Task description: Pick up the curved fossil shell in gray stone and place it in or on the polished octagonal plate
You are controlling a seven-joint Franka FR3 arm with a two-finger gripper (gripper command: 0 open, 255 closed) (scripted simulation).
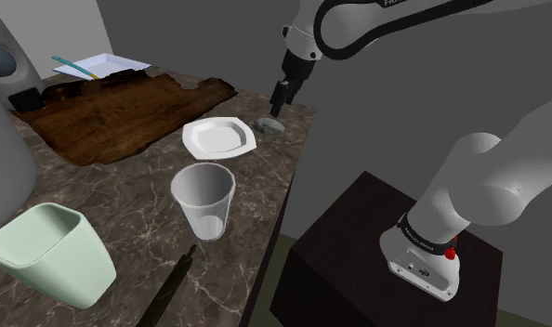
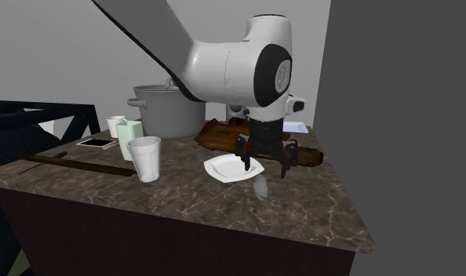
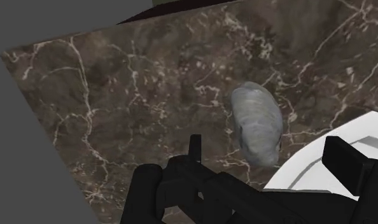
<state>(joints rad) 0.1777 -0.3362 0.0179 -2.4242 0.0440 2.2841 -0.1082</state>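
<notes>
Claw (image 2: 264, 169) hung wide over grey shell (image 3: 258, 124), not touching; likely lined up for grasp. Shell lay on desk (image 1: 107, 186) just beside white plate (image 1: 218, 137).

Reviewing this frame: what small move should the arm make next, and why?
Probably lower straight down over the shell. The pincer hangs open above it. In the wrist view the shell lies on the counter between the two fingers, untouched, right beside the white plate. The fingers likely need to straddle the shell before closing.
</notes>
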